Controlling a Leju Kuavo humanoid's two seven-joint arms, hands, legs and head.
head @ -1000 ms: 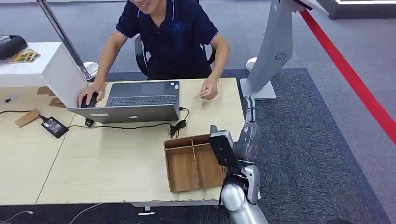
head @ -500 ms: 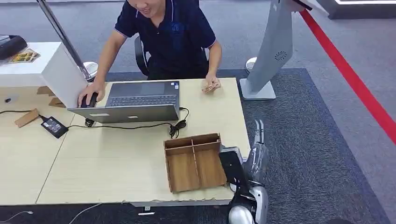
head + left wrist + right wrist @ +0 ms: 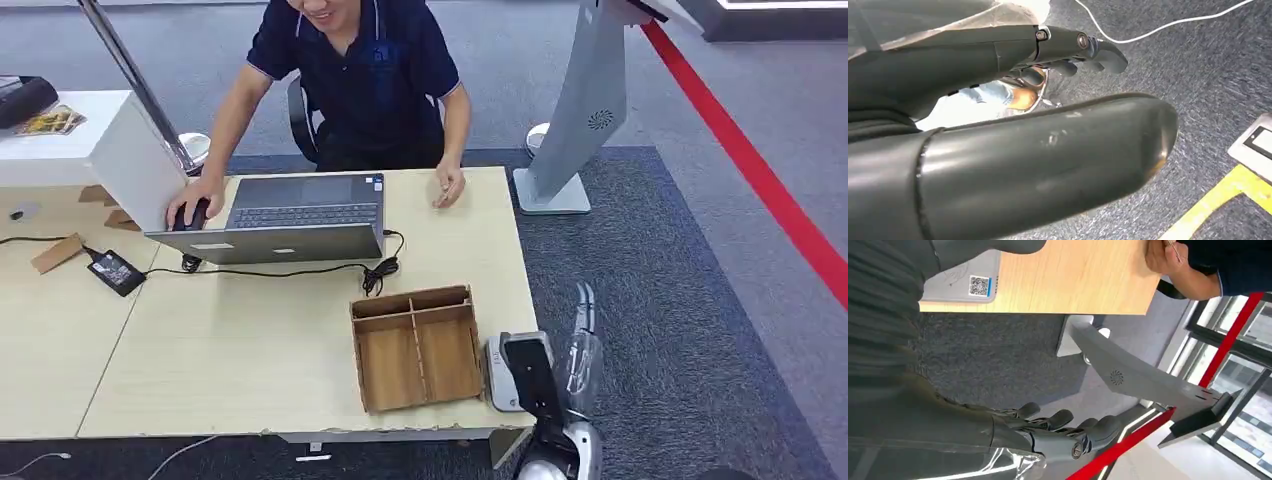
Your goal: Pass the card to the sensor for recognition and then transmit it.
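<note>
Hanging off the near right corner of the pale wooden worktop (image 3: pixel 250 340), the robot's right hand (image 3: pixel 585 310) is over the dark grey carpet (image 3: pixel 660 260). Its fingers are stretched out and loosely apart, and it holds nothing. The right wrist view shows this too: the dark fingers (image 3: pixel 1063 420) are gently bent and spread, with carpet behind them.

The thin pale card (image 3: pixel 1174 249) (just a narrow edge of it is visible) is pinched in the person's hand (image 3: pixel 1160 257). That hand rests on the far right part of the worktop, well apart from the right hand and across the worktop from it. In the head view the same hand (image 3: pixel 447 187) is half closed near the open grey laptop (image 3: pixel 300 215), and the card is too small to make out there.

A flat light-grey sensor box with a QR label (image 3: pixel 960 285) sits at the worktop's near right edge, just beside the brown wooden divided tray (image 3: pixel 410 300) and close to the right arm.

The left hand (image 3: pixel 1068 55) points down at carpet, its thumb well clear of the fingers, and is empty.
</note>
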